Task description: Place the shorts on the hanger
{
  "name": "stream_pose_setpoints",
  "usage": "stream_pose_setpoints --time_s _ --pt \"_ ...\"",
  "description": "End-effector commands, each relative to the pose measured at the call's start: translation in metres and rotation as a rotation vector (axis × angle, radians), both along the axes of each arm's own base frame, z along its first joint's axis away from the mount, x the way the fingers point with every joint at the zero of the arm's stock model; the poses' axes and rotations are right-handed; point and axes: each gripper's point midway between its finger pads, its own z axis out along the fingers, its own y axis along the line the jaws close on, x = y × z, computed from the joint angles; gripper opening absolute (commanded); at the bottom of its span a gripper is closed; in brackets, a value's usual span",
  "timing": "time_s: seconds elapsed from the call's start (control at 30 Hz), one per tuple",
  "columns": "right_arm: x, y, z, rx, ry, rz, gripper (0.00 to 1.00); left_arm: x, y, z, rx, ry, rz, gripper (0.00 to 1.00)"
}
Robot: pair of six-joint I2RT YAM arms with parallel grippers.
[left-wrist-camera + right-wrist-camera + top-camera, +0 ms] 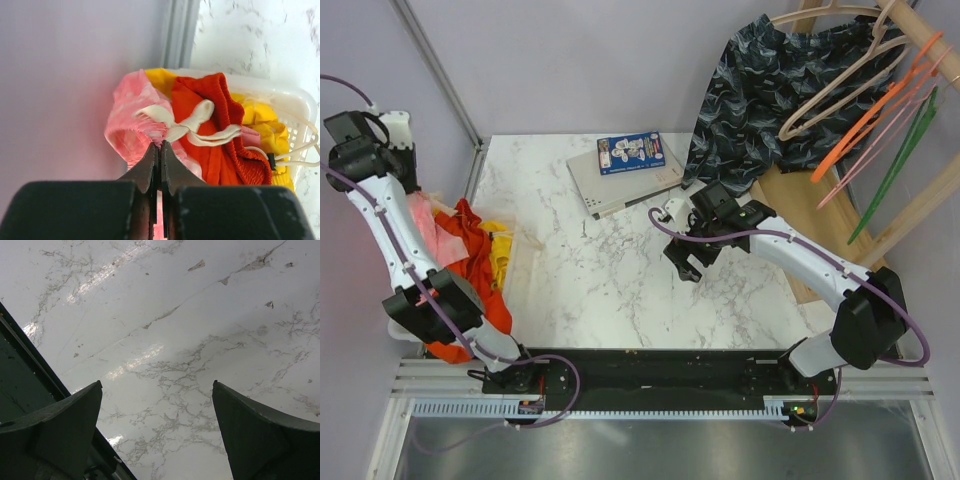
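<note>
The top external view looks down from above and behind the arm bases. It sits far enough back to take in the whole marble table [620, 270], the white basket [518, 262] at its left edge and the wooden rack [920, 40] at far right. The left wrist view looks along the left gripper [159, 146] from very close onto the shorts [131, 120] in that same basket, beside the purple wall [60, 90]. The right wrist view looks steeply down past the right gripper [157, 386] from close above the same table's bare marble.
</note>
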Motion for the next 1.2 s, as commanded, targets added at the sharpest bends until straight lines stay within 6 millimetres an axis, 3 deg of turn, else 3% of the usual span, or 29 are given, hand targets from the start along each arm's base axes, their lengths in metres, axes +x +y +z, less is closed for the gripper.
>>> stream_pose_setpoints --time_s 0.0,0.03,0.2,0.23,0.3,0.33,0.37,0.4,0.43,0.53,0.57,0.67,0.7,0.77,0.8,0.87,1.0,1.1,1.17 --pt "0.001 0.005 0.018 0.047 -0.050 0.017 0.98 -0.007 -0.006 0.109 0.173 -0.227 0.009 0.02" --pt "0.001 0.005 0.019 0.048 -0.054 0.016 0.98 -0.007 -0.009 0.131 0.204 -0.273 0.006 0.02" --pt "0.003 0.004 0.022 0.050 -0.064 0.007 0.98 0.000 -0.040 0.189 0.262 -0.418 -0.038 0.02" --pt "0.003 0.004 0.023 0.052 -0.066 0.005 0.98 0.000 -0.045 0.210 0.285 -0.477 -0.043 0.02" --pt "0.004 0.005 0.025 0.055 -0.071 0.003 0.98 0.006 -0.059 0.234 0.298 -0.552 -0.057 0.02" --pt "0.004 0.005 0.025 0.057 -0.071 0.004 0.98 0.006 -0.064 0.262 0.331 -0.637 -0.057 0.02" --pt "0.004 0.005 0.025 0.057 -0.071 0.004 0.98 0.005 -0.066 0.276 0.350 -0.681 -0.049 0.02" --pt "0.005 0.006 0.027 0.059 -0.072 0.003 0.98 0.008 -0.079 0.290 0.354 -0.735 -0.077 0.02" --pt "0.004 0.006 0.026 0.057 -0.070 0.006 0.98 0.003 -0.078 0.319 0.406 -0.831 -0.035 0.02" --pt "0.005 0.004 0.026 0.051 -0.077 0.003 0.98 -0.002 -0.097 0.361 0.442 -0.987 -0.040 0.02" --pt "0.006 0.004 0.027 0.047 -0.083 -0.001 0.98 -0.010 -0.106 0.384 0.446 -1.076 -0.054 0.02" --pt "0.012 -0.001 0.031 0.035 -0.107 -0.027 0.98 -0.023 -0.145 0.416 0.383 -1.232 -0.152 0.02" --pt "0.015 0.000 0.034 0.039 -0.114 -0.033 0.98 -0.021 -0.170 0.421 0.341 -1.265 -0.222 0.02" --pt "0.018 0.001 0.036 0.045 -0.114 -0.040 0.98 -0.022 -0.190 0.429 0.331 -1.303 -0.269 0.02" --pt "0.021 0.003 0.038 0.050 -0.115 -0.041 0.98 -0.019 -0.222 0.434 0.283 -1.341 -0.348 0.02" --pt "0.022 0.004 0.040 0.060 -0.108 -0.045 0.98 -0.021 -0.242 0.441 0.226 -1.383 -0.385 0.02" --pt "0.030 0.004 0.048 0.087 -0.105 -0.069 0.98 -0.036 -0.307 0.448 0.025 -1.451 -0.623 0.02" --pt "0.035 -0.003 0.055 0.111 -0.108 -0.103 0.98 -0.046 -0.353 0.429 -0.073 -1.403 -0.806 0.02" --pt "0.038 -0.012 0.059 0.123 -0.107 -0.137 0.98 -0.049 -0.377 0.382 -0.139 -1.261 -0.940 0.02"
